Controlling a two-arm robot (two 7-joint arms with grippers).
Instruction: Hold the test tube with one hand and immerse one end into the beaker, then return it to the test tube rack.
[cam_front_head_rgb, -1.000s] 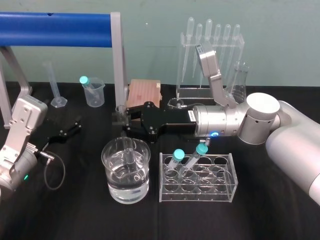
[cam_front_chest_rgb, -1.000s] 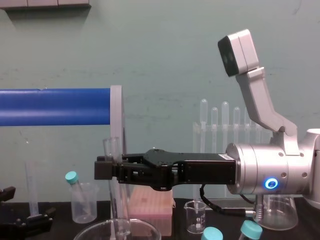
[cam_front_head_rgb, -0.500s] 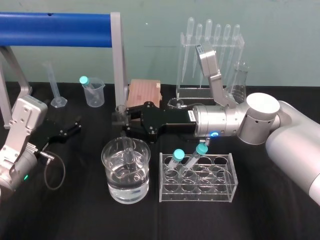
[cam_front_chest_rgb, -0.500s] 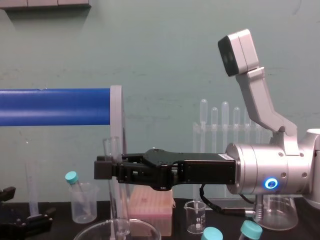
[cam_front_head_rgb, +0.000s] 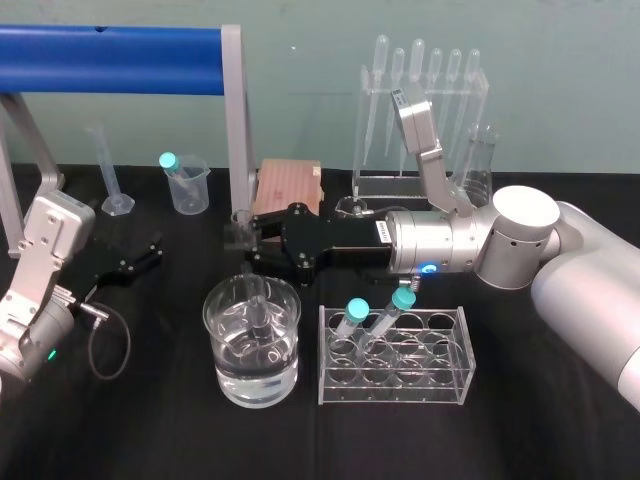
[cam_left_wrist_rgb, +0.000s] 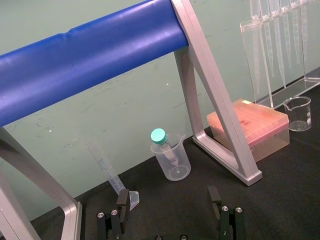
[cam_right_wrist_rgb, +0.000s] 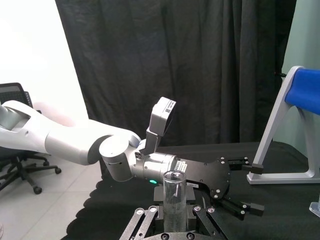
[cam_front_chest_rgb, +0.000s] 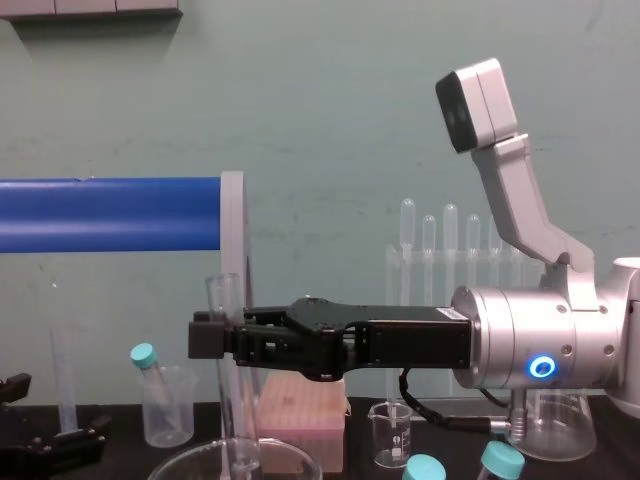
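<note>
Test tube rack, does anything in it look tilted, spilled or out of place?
In the test tube rack, two teal-capped tubes lean toward the robot's right rather than standing straight. Nothing looks spilled. The right hand holds the test tube upright, lower end in the beaker; the left hand sits open, off to the left.

1. A blue padded bar (cam_front_head_rgb: 110, 45) on grey metal legs (cam_front_head_rgb: 233, 120) runs behind the right gripper (cam_front_head_rgb: 240, 235) and off to its left. One leg stands just behind the gripper's tips.
2. A pinkish box (cam_front_head_rgb: 290, 185) sits just behind the gripper's body.
3. A small plastic beaker (cam_front_head_rgb: 188, 188) holds a leaning teal-capped tube (cam_front_head_rgb: 170, 162), behind and left of the gripper.
4. A graduated cylinder (cam_front_head_rgb: 112, 180) stands farther left.
5. A clear stand of bulb-topped pipettes (cam_front_head_rgb: 420, 90) rises behind and right, with a small glass beaker (cam_left_wrist_rgb: 297, 114) at its foot.
6. A conical flask (cam_front_head_rgb: 480, 160) stands right of the stand.
7. Two more capped tubes (cam_front_head_rgb: 357, 310) lean in front and right of the gripper.
8. A black cloth (cam_front_head_rgb: 150, 420) lies beneath it.
</note>
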